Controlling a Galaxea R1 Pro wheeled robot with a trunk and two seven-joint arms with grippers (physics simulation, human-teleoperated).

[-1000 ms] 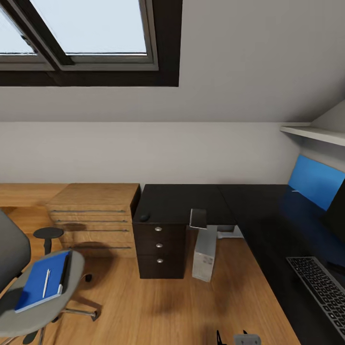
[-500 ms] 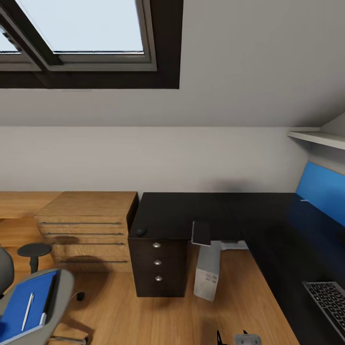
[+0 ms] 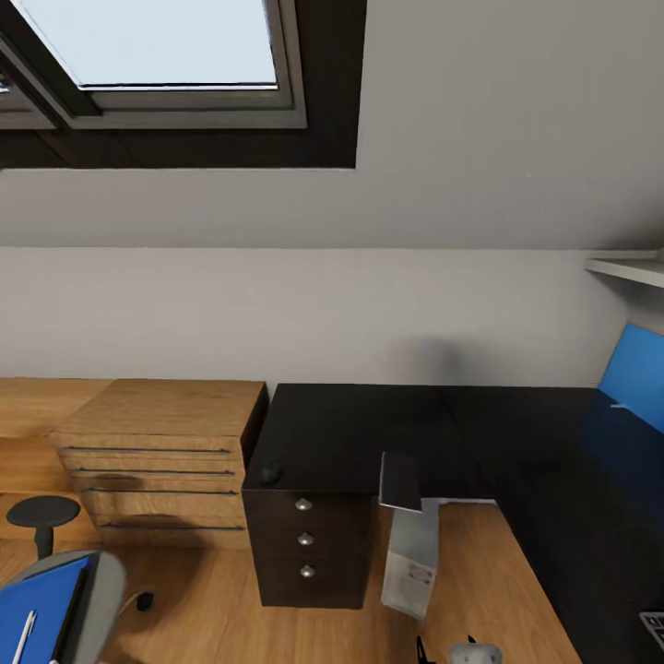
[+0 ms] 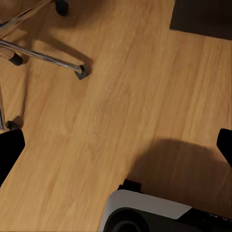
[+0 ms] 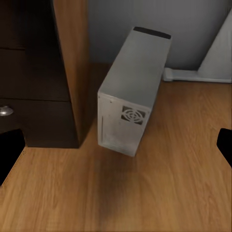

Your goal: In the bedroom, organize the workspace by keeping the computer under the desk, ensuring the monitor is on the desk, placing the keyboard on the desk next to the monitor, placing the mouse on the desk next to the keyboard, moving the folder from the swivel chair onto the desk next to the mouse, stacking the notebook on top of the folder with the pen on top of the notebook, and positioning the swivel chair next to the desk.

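Observation:
The black desk (image 3: pixel 350 429) fills the middle and right of the head view. A black mouse (image 3: pixel 270 473) lies at its front left corner, above the drawers (image 3: pixel 304 544). The grey notebook (image 3: pixel 399 481) overhangs the desk's front edge. Below it stands the pale computer (image 3: pixel 412 564) (image 5: pixel 130 96), tilted. At the bottom left is the swivel chair (image 3: pixel 97 599), carrying the blue folder (image 3: pixel 41 613) and the white pen (image 3: pixel 23 636). A keyboard (image 3: pixel 654 627) corner shows at the right edge. My left gripper (image 4: pixel 116 150) hangs open over floor. My right gripper (image 5: pixel 116 150) is open, facing the computer.
A light wood cabinet (image 3: pixel 157 443) stands left of the desk. The chair's chrome legs (image 4: pixel 43 53) and casters spread over the wood floor near my base (image 4: pixel 145 212). A blue panel (image 3: pixel 636 373) and a white shelf (image 3: pixel 627 269) are at the right. A skylight (image 3: pixel 157 46) is overhead.
The whole head view has shifted: the camera has come closer to the desk corner. The chair has slid toward the bottom left edge and the keyboard toward the right edge. Nothing itself has moved.

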